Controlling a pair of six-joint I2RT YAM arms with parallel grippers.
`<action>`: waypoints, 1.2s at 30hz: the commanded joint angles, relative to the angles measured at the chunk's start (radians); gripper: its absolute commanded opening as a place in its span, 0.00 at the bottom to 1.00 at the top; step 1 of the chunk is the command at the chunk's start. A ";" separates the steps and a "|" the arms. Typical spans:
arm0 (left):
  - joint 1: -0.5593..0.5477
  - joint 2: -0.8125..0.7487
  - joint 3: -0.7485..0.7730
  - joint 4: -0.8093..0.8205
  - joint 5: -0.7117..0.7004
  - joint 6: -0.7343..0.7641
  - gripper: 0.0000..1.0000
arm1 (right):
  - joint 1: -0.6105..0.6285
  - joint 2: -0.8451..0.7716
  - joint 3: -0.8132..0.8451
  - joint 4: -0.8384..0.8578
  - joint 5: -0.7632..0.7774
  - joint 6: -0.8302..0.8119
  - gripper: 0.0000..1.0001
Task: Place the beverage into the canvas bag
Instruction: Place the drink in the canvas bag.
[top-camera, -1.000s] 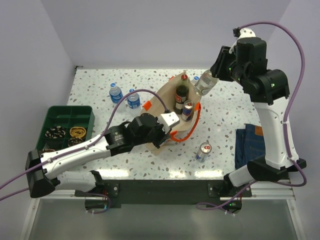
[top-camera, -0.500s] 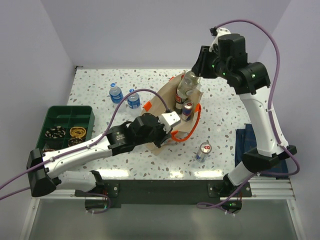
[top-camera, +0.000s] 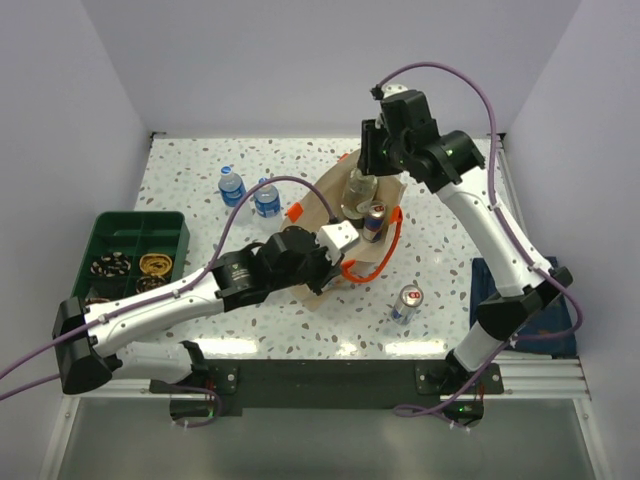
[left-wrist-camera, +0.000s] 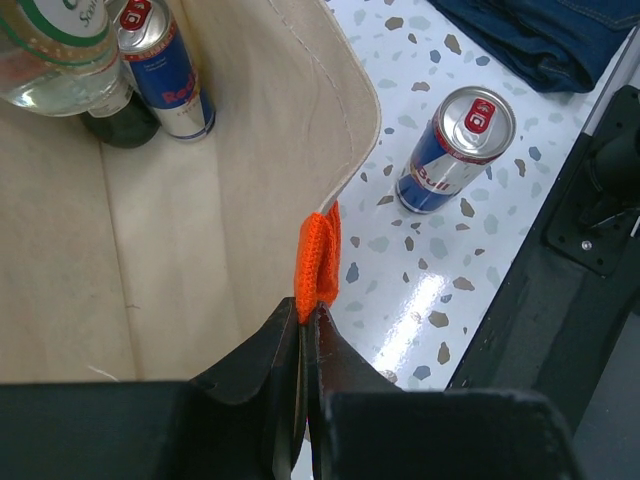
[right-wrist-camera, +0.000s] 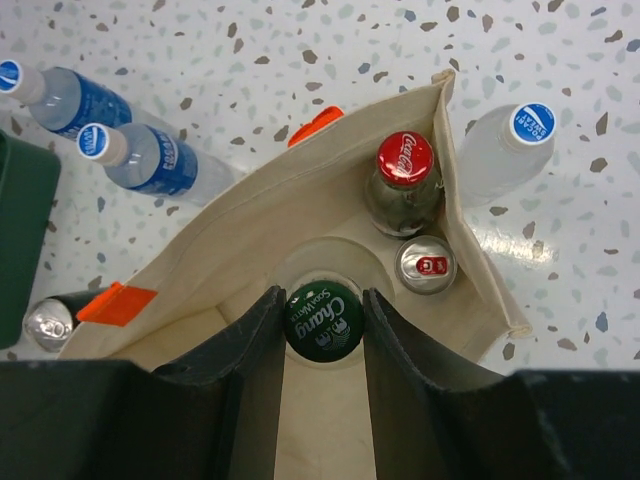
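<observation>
Canvas bag: beige woven cloth, boxy, mouth open, standing on the speckled terrazzo table. Clear bottle, round, green cap printed "Chang", upright within the bag's mouth. Right gripper clamps its neck between two flat black fingers. Alongside it in the bag: dark bottle with red cap, silver-topped can. Left gripper pinched tight on the knitted orange strap at the bag's rim. Second can upright on the table, outside.
</observation>
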 joint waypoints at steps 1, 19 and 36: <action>-0.002 -0.012 -0.004 -0.010 -0.020 -0.037 0.09 | 0.022 -0.016 -0.034 0.208 0.058 -0.013 0.00; -0.002 -0.024 -0.010 -0.026 0.001 -0.062 0.10 | 0.064 0.050 -0.223 0.388 0.112 -0.004 0.00; -0.002 -0.030 0.002 -0.026 0.041 -0.088 0.11 | 0.067 0.086 -0.315 0.515 0.174 0.008 0.00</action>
